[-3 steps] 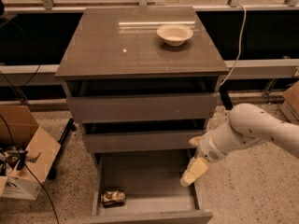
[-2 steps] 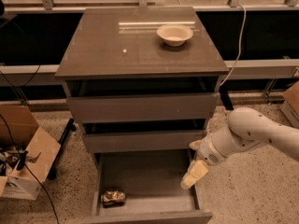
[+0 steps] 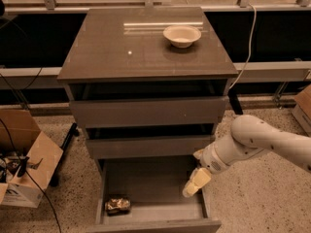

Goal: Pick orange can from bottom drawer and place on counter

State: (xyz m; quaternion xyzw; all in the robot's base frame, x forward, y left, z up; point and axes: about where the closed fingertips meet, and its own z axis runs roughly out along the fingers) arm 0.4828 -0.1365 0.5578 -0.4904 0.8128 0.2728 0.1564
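The orange can (image 3: 118,205) lies on its side at the front left of the open bottom drawer (image 3: 155,213), on the grey floor. My gripper (image 3: 193,187) hangs over the drawer's right side, pointing down and left, well to the right of the can and apart from it. It holds nothing that I can see. The counter (image 3: 126,47) is the glossy top of the cabinet, above.
A cream bowl (image 3: 182,35) sits on the counter's back right. The two upper drawers (image 3: 148,111) stand slightly open. A cardboard box (image 3: 26,161) with cables is on the floor at left. Another box (image 3: 303,108) is at the right edge.
The arm has shifted slightly left and down, bringing the gripper a little further over the drawer. The can has not moved.
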